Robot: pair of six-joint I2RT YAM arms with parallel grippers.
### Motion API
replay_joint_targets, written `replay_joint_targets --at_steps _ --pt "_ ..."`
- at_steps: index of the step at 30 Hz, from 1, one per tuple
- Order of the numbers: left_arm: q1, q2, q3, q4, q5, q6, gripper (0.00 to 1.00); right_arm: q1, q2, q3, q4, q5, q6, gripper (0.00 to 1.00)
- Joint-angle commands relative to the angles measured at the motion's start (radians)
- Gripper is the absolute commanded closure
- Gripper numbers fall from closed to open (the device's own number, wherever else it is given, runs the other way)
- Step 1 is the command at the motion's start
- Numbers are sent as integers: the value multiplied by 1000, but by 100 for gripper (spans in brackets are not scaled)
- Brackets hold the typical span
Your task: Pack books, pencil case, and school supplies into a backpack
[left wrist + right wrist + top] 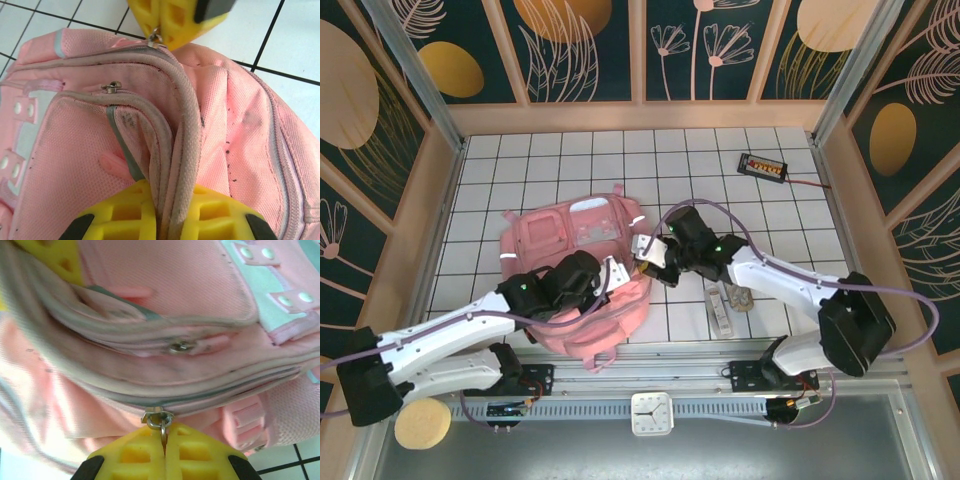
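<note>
- Lying flat at the front left of the white tiled table [570, 160], the backpack [570, 235] is being held at its zipper edge by both arms.
- The left gripper [167, 199] is clamping, jaws together, on the backpack's piped zipper seam. The right gripper [164, 440] is pinching, jaws shut, on the small metal zipper pull [159, 418] at the backpack's right edge.
- That thin pull is probably sitting shallow between the pads, so a tug running off the zipper's line is risking a slip.
- Soft fabric is bunching beside the track and could be jamming the slider; if the left hold is giving way, the whole backpack may be sliding toward the ruler-like bar [721, 308] and cord bundle [741, 298] lying just right of it.
- The smooth tiles are likely offering little friction under the backpack.
- Dark floral wall panels [590, 50] are enclosing the table beyond the backpack, with a black box [763, 165] lying well behind and to its right.
</note>
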Motion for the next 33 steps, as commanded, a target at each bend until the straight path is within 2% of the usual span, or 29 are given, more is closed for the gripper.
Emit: replay_joint_targets --at_steps 1,6,13,20,21,22,23,24,26,27,30,33 --pt "8 -21 8 -138 57 17 100 -86 87 83 14 -7 -53 100" --pt "8 -1 32 -134 109 33 100 -141 283 255 39 -47 -89 100" --pt "6 -4 42 -157 110 53 100 -181 556 505 16 -51 -101 100" --pt "7 -7 46 -121 103 33 100 -216 601 564 38 -50 -45 100" --pt "6 0 46 -113 101 27 100 -217 596 561 38 -47 -40 90" --pt "6 3 49 -98 89 13 87 -217 589 559 34 -49 -33 76" --pt "6 -3 55 -77 72 0 57 -217 577 556 29 -50 -23 63" --pt "7 -16 62 -51 50 -11 38 -218 560 552 24 -40 -2 57" --pt "8 -48 85 -6 -5 -31 16 -219 519 552 8 -50 74 51" --pt "8 -62 100 9 -35 -44 11 -252 491 546 0 -72 122 47" --pt "11 -85 147 23 -109 -114 4 -278 416 548 -20 -41 320 36" --pt "32 -104 173 13 -187 -255 1 -280 388 603 -112 -96 496 34"
